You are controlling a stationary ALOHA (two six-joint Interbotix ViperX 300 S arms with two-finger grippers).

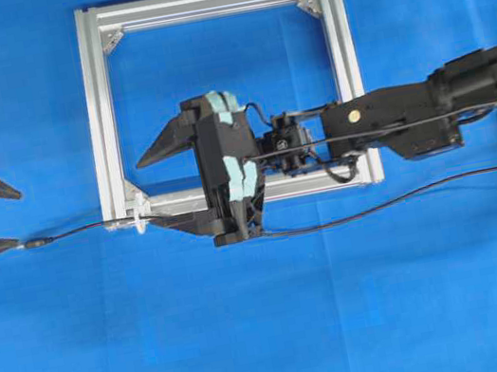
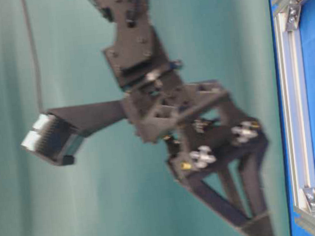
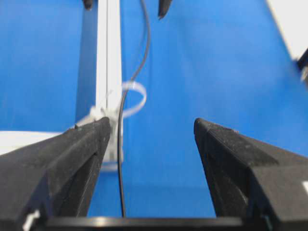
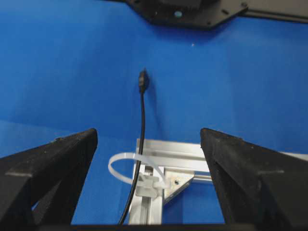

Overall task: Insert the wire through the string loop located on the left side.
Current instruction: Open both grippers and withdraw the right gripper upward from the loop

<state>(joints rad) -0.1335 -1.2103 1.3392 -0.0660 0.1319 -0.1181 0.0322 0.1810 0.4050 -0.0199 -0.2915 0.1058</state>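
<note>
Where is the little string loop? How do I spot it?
Find the square silver frame on the blue table, then its lower-left corner in the overhead view. The string loop sticks out there: thin, whitish and bendy, unlike the metal corner brackets, with the black wire passing through it.

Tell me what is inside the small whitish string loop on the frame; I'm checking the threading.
The thin black wire runs through the whitish string loop at the silver aluminium frame corner, its plug tip beyond. Where the loop is tied on is hidden behind its clip.
</note>
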